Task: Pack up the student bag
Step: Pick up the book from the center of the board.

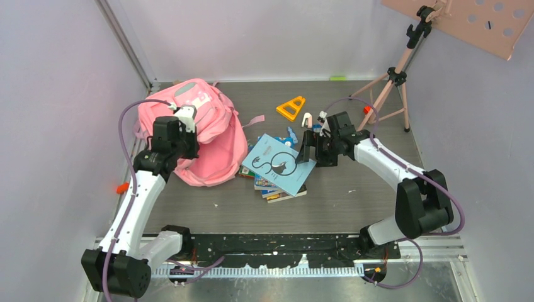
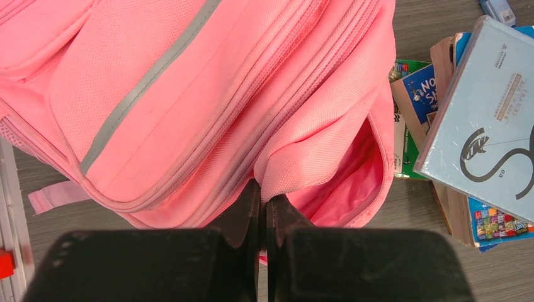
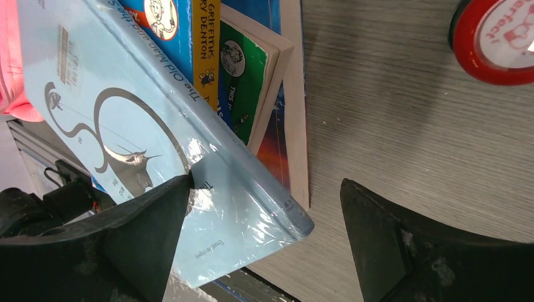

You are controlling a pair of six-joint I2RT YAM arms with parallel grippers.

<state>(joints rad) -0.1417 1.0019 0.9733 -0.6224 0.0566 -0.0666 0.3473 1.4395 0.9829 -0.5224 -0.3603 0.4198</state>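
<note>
The grey wood-grain table [image 1: 352,201] carries everything. Your landmark is the soft pink fabric backpack [image 1: 217,126]. It lies slumped on its side at the far left of the table, with an opening facing the books.

Expect it to handle like loose cloth: light, floppy and unable to hold any shape of its own. In my judgement the mouth will sag shut unless you hold it apart. Take it by the stitched rim of the opening, not by the loose panels or straps.

Just beside the bag's mouth lies a flat light-blue book with a black swirl on its cover [image 1: 277,165]. It rests tilted on a stack of colourful paperback books [image 1: 280,194]. It looks stiff, and its glossy wrap will likely be slippery, so grip well onto the cover at a corner or edge.

Your left hand [image 2: 263,204] is at the bag's opening with its fingers pressed together. As far as the wrist view shows, they pinch a fold of pink fabric at the rim.

Your right hand [image 3: 266,185] is on the books' side away from the bag. It is spread wide around the blue book's corner and grips nothing.

An orange plastic triangle ruler [image 1: 291,108] lies beyond the books, apart from the bag.
</note>
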